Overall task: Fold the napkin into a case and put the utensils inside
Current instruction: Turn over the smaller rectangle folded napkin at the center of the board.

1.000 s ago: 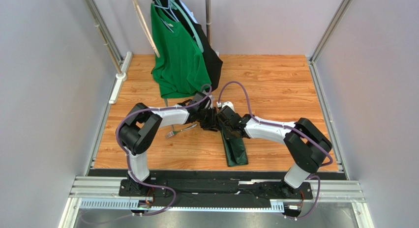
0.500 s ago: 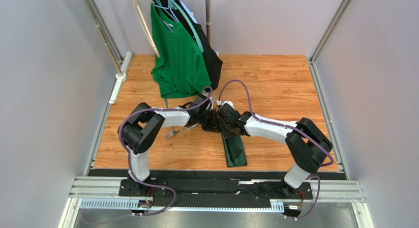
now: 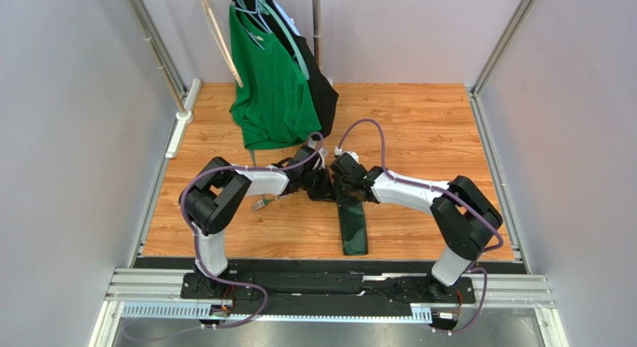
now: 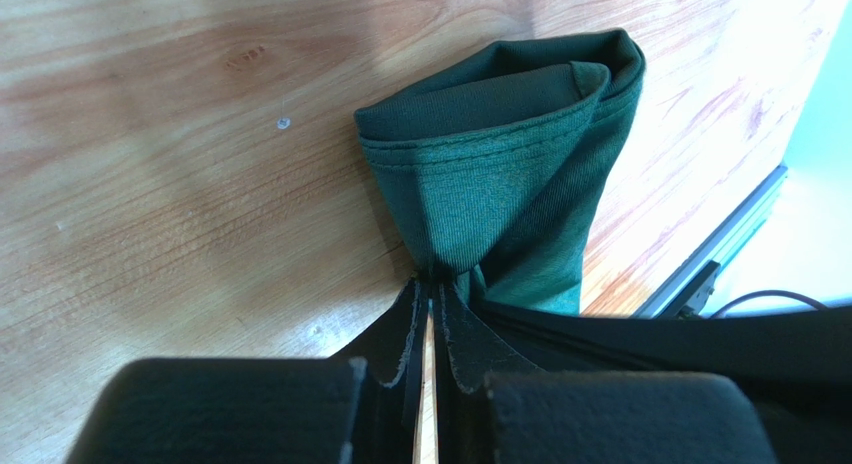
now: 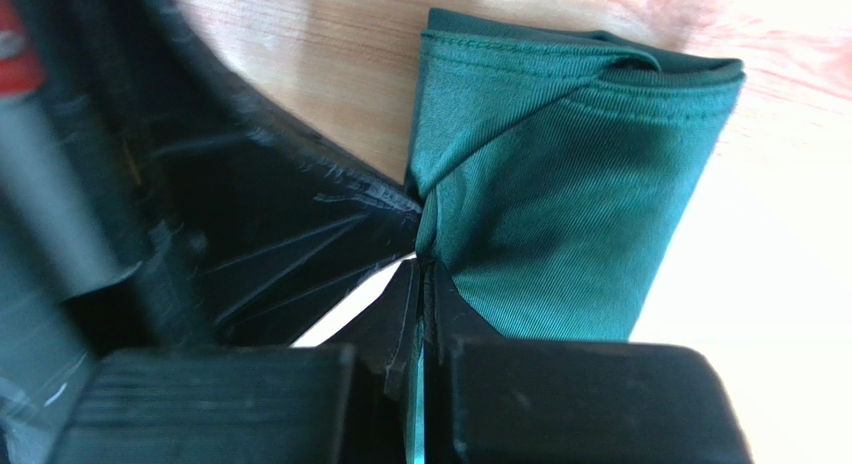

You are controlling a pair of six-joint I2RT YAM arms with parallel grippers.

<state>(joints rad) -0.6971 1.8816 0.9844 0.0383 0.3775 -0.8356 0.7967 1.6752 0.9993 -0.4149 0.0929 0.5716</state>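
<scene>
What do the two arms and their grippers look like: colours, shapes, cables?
Both the left arm and the right arm have white rounded links and bulky black joints. A purple cable loops along each. The left gripper and right gripper are black, with flat tapering fingers.

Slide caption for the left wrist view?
Left gripper shut on one end of the folded napkin, lying on the table.

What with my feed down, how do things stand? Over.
Both shut on napkin far end: left gripper, right gripper. Cloth folded into narrow strip. Loose fork to its left, not inside.
</scene>
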